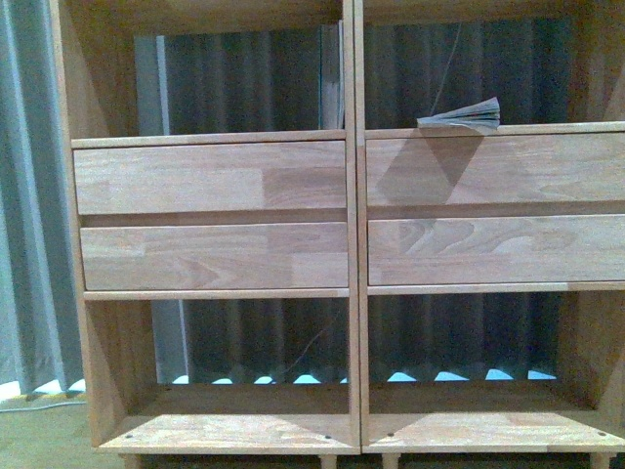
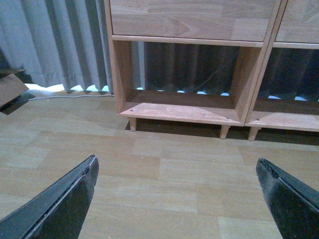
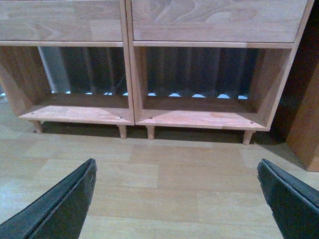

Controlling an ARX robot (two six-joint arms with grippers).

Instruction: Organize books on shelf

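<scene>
On the upper right ledge of the shelf (image 1: 357, 254), just above the top right drawer front, a thin booklet (image 1: 461, 117) is seen lying flat, its pages fanned open. Because it lies loose rather than stood on edge, it is judged to be the item not yet put in order. At the right end of the upper left compartment, upright books (image 1: 332, 76) are stood against the central divider, which is presumably what keeps them from tipping over. One flat booklet is counted. The upright ones cannot be counted with certainty, as their edges are thin and dim; one or two is the most that can be said.

Four drawer fronts (image 1: 210, 178) are counted across the middle, two stacked on each side. Four open-backed compartments are shown in the front view, two above and two below, and no book is seen in the lower pair. A grey curtain (image 1: 29, 195) is visible behind and to the left.

Neither arm is shown in the front view. The left gripper (image 2: 175, 162) is held low over the wooden floor (image 2: 199, 149), fingers spread wide with nothing between them, facing the lower left compartment. The right gripper (image 3: 176, 163) is likewise spread and carries nothing, near the floor before the lower compartments, where four peg legs (image 3: 122, 131) are counted. Both are well apart from the books, so a reach up to the upper row is judged necessary.
</scene>
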